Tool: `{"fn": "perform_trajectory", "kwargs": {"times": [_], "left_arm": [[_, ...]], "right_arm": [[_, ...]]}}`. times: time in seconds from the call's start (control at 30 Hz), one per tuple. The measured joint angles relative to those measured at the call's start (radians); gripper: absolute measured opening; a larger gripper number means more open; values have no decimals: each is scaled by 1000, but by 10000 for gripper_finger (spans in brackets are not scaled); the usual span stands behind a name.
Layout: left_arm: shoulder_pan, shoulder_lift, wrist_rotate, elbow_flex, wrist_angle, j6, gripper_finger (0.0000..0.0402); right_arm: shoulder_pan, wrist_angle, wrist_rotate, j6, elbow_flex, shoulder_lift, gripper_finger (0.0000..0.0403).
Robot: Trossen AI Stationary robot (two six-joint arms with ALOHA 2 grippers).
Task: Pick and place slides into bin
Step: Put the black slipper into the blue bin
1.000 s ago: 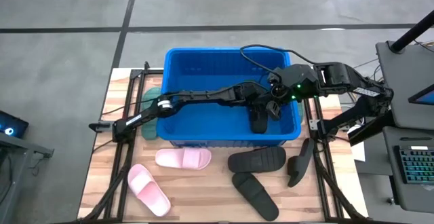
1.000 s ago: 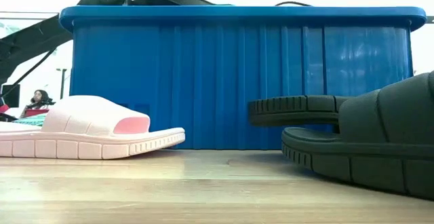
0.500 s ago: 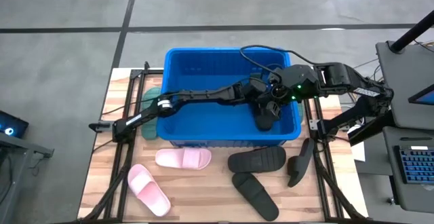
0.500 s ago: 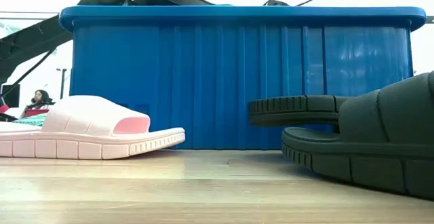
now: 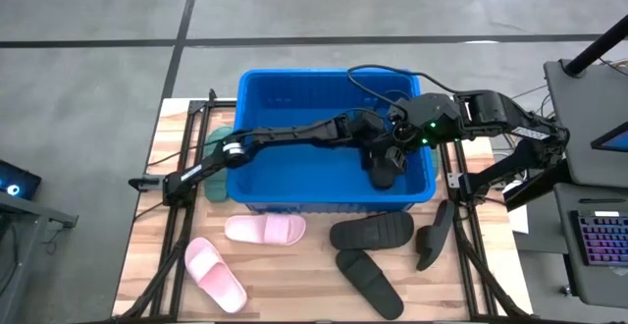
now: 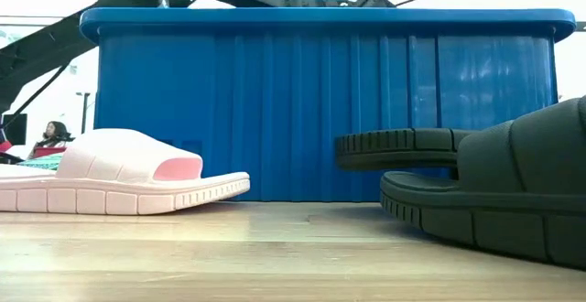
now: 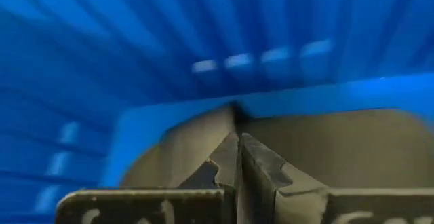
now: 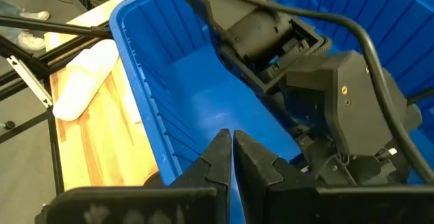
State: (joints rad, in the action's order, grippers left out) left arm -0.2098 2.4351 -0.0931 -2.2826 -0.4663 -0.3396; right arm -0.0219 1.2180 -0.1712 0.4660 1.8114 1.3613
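While both arms crowd over the right end of the bin (image 5: 294,88), we see a black slide (image 5: 383,170) lying inside it near the right wall, and neither gripper has anything in its grasp. Our left gripper (image 5: 375,145) is over the bin floor right beside that slide, jaws pressed together on nothing; our right gripper (image 5: 394,137) hovers well above it, jaws also together and empty. What's left sits on the tabletop (image 5: 294,275) in front of and beside the bin: two pink slides (image 5: 265,230) toward our left, three black slides (image 5: 371,232) toward our right, and green slides by the bin's left end. So we judge the pink pair the left arm's nearer reach, and the closest one lies long axis parallel to the bin's front wall
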Motion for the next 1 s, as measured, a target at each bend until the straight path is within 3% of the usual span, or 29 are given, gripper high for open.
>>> {"fn": "perform_trajectory", "kwargs": {"times": [0.07,0.4,0.6,1.0], "left_arm": [[-2,-13,77,0,-10,20,0],[-7,33,128,6,-32,47,0],[-16,71,39,5,-10,46,0],[-38,101,-11,6,34,45,0]], "right_arm": [[0,2,0,-2,0,0,8],[0,-1,-1,-6,0,0,8],[0,-4,-1,-6,0,0,8],[0,-26,-1,5,0,0,8]]}}
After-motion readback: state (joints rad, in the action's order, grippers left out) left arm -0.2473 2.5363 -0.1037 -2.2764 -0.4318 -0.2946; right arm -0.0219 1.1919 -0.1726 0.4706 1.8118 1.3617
